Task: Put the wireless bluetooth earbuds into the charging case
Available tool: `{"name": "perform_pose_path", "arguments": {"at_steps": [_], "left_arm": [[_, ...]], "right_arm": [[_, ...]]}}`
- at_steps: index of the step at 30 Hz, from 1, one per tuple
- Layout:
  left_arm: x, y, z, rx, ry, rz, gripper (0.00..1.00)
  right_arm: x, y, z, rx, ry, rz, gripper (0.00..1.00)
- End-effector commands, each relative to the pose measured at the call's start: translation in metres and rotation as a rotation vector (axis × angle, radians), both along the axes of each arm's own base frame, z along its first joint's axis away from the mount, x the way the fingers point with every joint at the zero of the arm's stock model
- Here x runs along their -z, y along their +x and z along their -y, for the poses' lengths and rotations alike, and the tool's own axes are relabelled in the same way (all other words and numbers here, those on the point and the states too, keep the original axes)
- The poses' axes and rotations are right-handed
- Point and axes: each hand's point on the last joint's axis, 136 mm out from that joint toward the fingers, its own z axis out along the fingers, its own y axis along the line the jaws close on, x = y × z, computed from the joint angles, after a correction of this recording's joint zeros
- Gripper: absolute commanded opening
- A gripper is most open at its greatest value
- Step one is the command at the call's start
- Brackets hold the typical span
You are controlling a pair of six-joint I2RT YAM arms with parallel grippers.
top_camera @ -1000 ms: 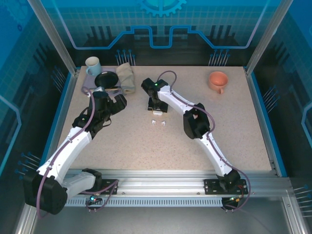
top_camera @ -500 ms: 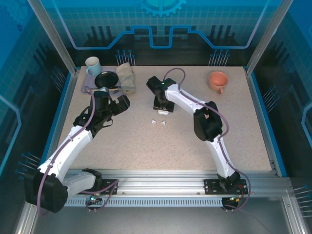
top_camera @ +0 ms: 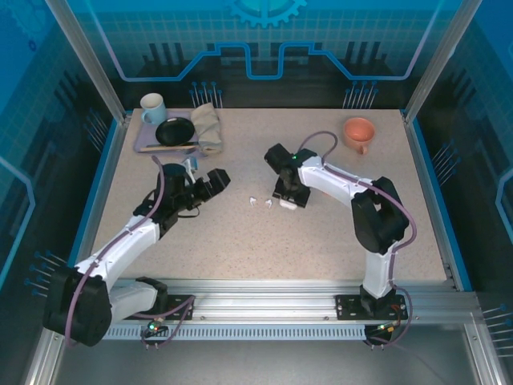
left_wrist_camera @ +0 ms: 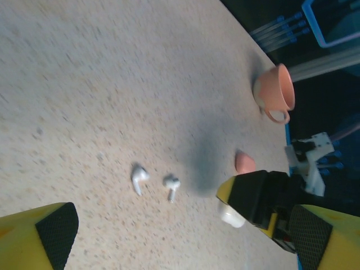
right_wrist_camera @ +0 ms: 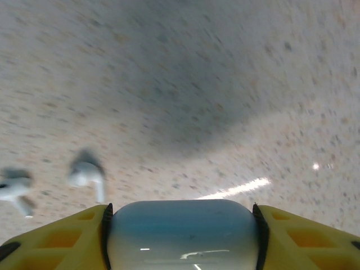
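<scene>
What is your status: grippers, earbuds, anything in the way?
Left gripper open. Right gripper shut on white case. Two white earbuds loose on table beside case, not inserted. Bare table between.

A glossy white, rounded charging case [right_wrist_camera: 183,230] sat clamped between the right fingers [right_wrist_camera: 56,236]. Two white stemmed earbuds [right_wrist_camera: 87,171] lay loose on the worktop [right_wrist_camera: 225,84] just ahead and left of those fingers, close together but apart.
</scene>
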Motion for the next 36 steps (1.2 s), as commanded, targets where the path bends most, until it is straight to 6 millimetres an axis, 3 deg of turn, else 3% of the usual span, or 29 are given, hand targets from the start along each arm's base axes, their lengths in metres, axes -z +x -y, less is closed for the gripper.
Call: {"name": "perform_pose_path", "arguments": {"at_steps": [1,9,17,28,36], "left_arm": [[-0.014,-0.003,0.033,0.101,-0.112,0.070,0.99],[0.017,-0.017,0.073,0.161,-0.117,0.068,0.99],[0.034,-0.024,0.091,0.170,-0.132,0.099,0.99],[0.054,-0.022,0.134,0.280,-0.151,0.103,0.83],[0.064,-0.015,0.154,0.320,-0.169,0.091,0.73]], "right_arm": [[-0.005,-0.006,-0.003,0.126,0.104,0.031,0.44],[0.003,-0.021,0.005,0.256,0.138,0.000,0.44],[0.003,-0.016,-0.006,0.357,0.235,-0.016,0.43],[0.002,-0.011,-0.019,0.412,0.332,-0.037,0.43],[0.000,-0.012,-0.022,0.419,0.359,-0.042,0.43]]}}
